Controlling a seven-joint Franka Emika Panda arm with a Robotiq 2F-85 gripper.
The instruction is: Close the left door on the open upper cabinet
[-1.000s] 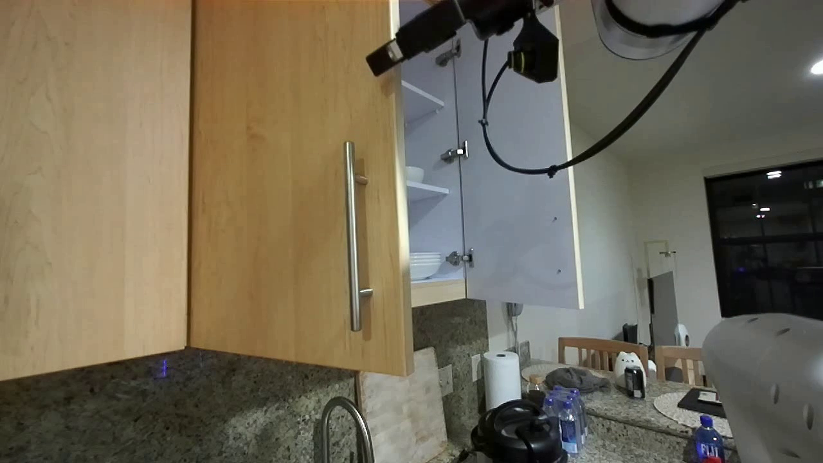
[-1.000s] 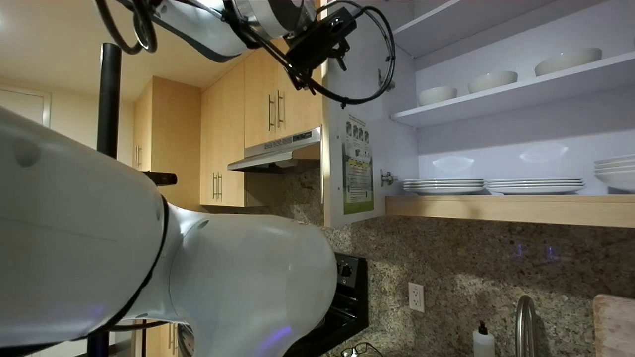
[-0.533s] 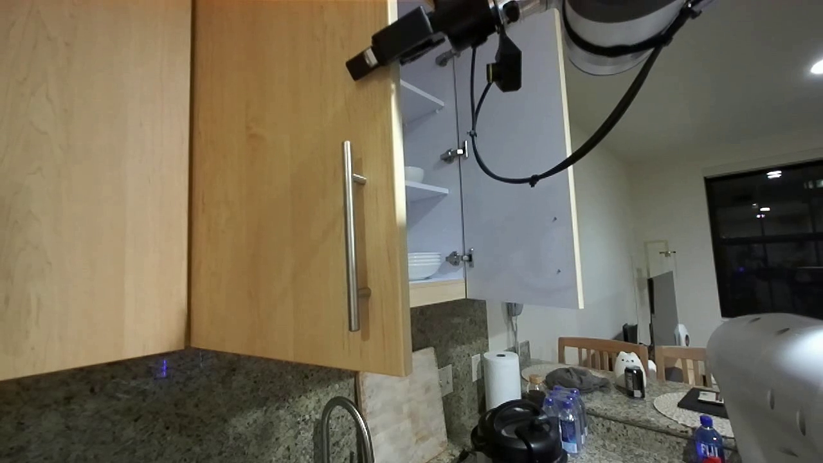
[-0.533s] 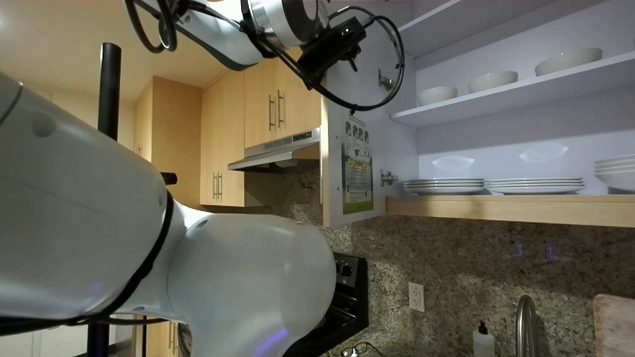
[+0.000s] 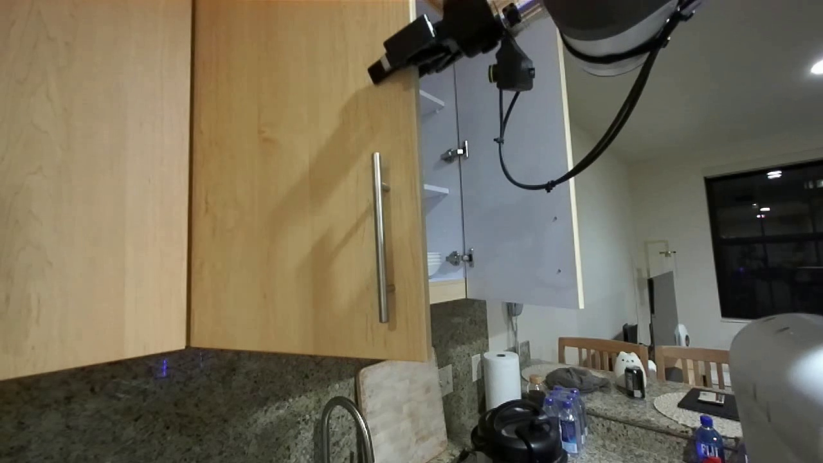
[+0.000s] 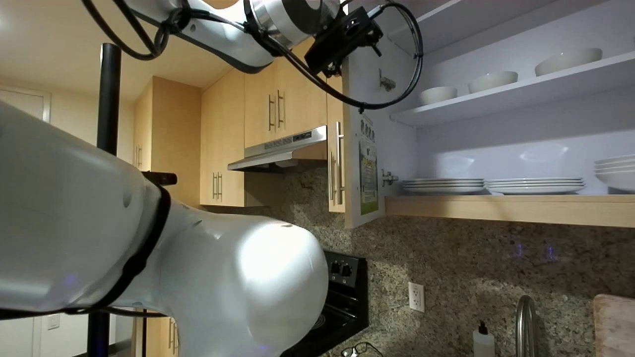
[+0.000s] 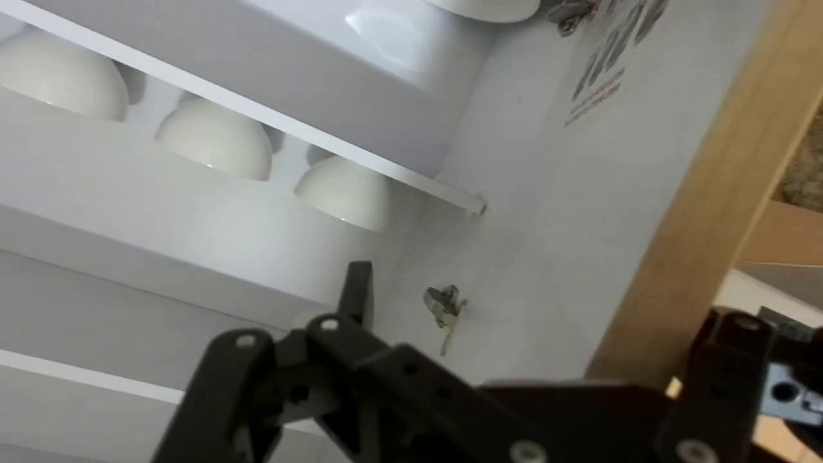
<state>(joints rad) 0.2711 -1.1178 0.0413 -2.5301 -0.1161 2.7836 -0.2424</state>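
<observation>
The left door (image 5: 289, 212) stands ajar, its light-wood face and vertical bar handle (image 5: 380, 238) showing in an exterior view. Its white inner face with a printed label (image 6: 368, 173) shows in an exterior view; its wood edge (image 7: 701, 218) crosses the wrist view. The upper cabinet (image 6: 496, 208) is open, with white plates and bowls on its shelves. My gripper (image 5: 402, 67) is at the door's free edge, high above the handle. Its jaws (image 7: 546, 308) are spread, one finger on the inner side, the other on the outer side. Whether either finger touches the door is unclear.
The cabinet's pale right door panel (image 5: 521, 193) stands open beside the arm. Shelves with bowls (image 7: 215, 138) lie near the inner finger. A range hood (image 6: 283, 148) is beyond the door. Below are a faucet (image 5: 347, 411), a black cooker (image 5: 517, 431) and water bottles (image 5: 569, 418).
The left door's free edge has swung partly toward the cabinet, exposing its handle beside the range hood. My gripper first moved further over the door's edge, then travelled along with it.
</observation>
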